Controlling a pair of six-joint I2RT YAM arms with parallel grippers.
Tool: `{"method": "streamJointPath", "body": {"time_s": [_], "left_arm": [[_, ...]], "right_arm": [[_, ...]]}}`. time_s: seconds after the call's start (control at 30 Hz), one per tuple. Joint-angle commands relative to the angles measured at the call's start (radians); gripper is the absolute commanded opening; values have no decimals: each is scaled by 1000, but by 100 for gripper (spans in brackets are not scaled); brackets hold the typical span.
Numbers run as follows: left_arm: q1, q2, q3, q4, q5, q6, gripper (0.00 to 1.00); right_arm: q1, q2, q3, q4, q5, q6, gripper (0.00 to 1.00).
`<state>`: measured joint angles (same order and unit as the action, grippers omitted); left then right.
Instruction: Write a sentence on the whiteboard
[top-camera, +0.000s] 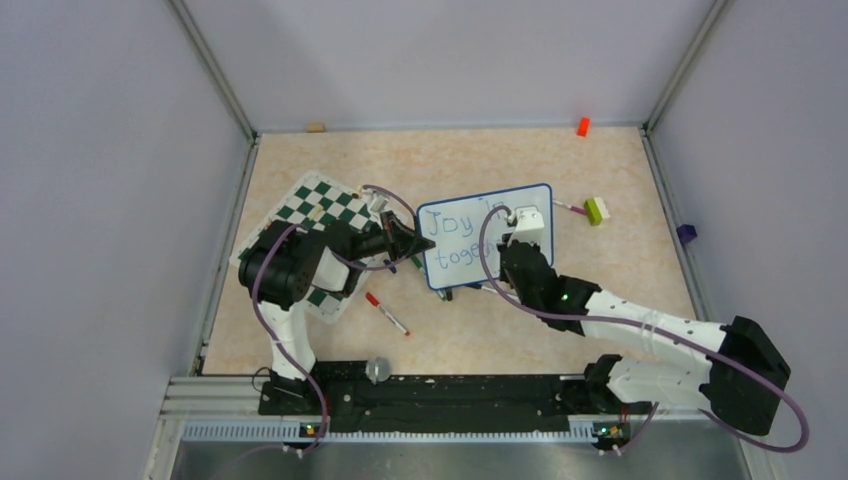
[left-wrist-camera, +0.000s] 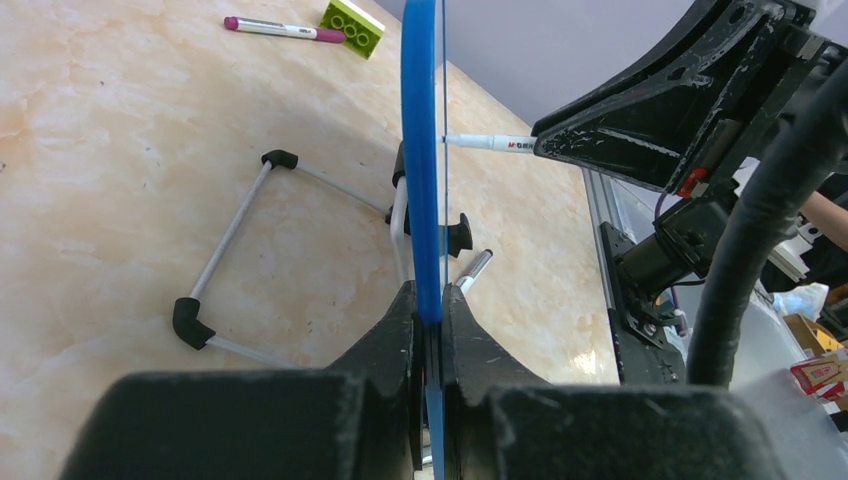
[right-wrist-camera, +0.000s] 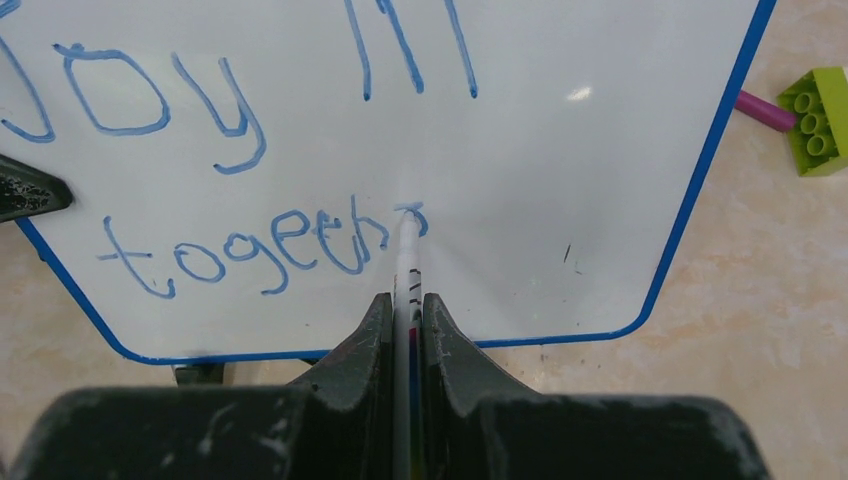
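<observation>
The whiteboard (top-camera: 470, 240) stands tilted on its wire stand near the table's middle; it fills the right wrist view (right-wrist-camera: 560, 150) and shows edge-on as a blue strip in the left wrist view (left-wrist-camera: 421, 150). Blue writing on it reads "Joy in" above "togeth" (right-wrist-camera: 250, 245), with a fresh stroke at the marker tip. My left gripper (left-wrist-camera: 430, 310) is shut on the board's left edge. My right gripper (right-wrist-camera: 405, 305) is shut on a white marker (right-wrist-camera: 407, 260) whose tip touches the board right of "togeth". The marker also shows in the left wrist view (left-wrist-camera: 490, 143).
A green-and-white chess mat (top-camera: 320, 205) lies left of the board under the left arm. A red-capped marker (top-camera: 387, 313) lies in front. A purple marker (top-camera: 567, 207) and green brick (top-camera: 596, 209) lie right of the board. An orange block (top-camera: 582, 126) is by the back wall.
</observation>
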<state>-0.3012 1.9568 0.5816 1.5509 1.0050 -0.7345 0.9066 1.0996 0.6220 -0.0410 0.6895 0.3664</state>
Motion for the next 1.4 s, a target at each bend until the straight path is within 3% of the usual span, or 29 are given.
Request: {"method": "streamJointPath", "body": {"time_s": [0.0, 1.0, 1.37], "left_arm": [[1, 12, -9, 69, 43, 126, 0], [1, 17, -7, 69, 44, 124, 0], [1, 15, -6, 69, 44, 126, 0]], "right_arm": [[11, -26, -16, -40, -17, 53, 0], [9, 16, 68, 10, -5, -14, 0], [8, 7, 16, -1, -44, 35, 0]]}}
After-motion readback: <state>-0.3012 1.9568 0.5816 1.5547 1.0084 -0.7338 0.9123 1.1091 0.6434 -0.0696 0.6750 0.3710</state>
